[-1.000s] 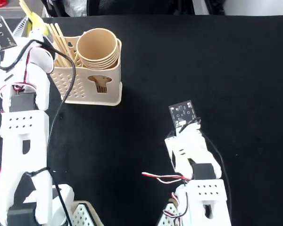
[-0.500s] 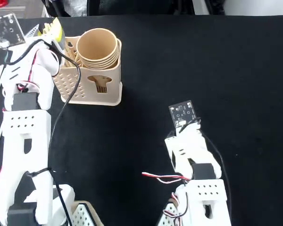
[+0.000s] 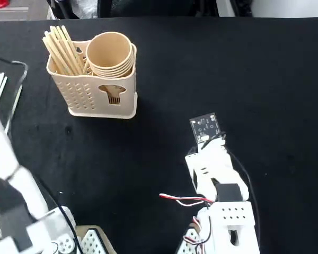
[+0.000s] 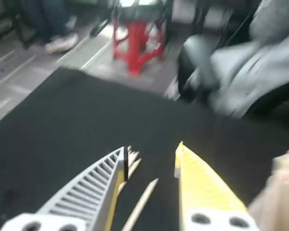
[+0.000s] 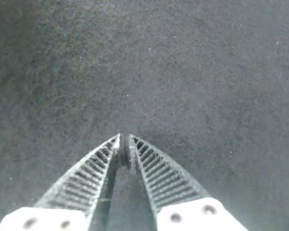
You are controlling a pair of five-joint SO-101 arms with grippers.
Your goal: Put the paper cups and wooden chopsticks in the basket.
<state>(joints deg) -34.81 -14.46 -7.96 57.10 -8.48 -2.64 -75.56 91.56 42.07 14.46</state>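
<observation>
The left arm point(image 3: 2, 159) is blurred and cut off by the high view's left edge. The basket point(image 3: 95, 98) wall hides the lower parts of the chopsticks point(image 3: 61, 50) and cups point(image 3: 110, 53).

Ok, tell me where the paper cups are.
High view: the paper cups sit stacked inside the basket, far left on the table, wooden chopsticks beside them.

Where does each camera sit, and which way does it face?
High view: above the table, looking down on the basket; right arm and left arm show.
Left wrist view: on the left arm, facing across the table to the room; open left pincer shows.
Right wrist view: on the right arm, facing down at table; shut right pincer shows.
Shared: high and left wrist views both show chopsticks.
</observation>
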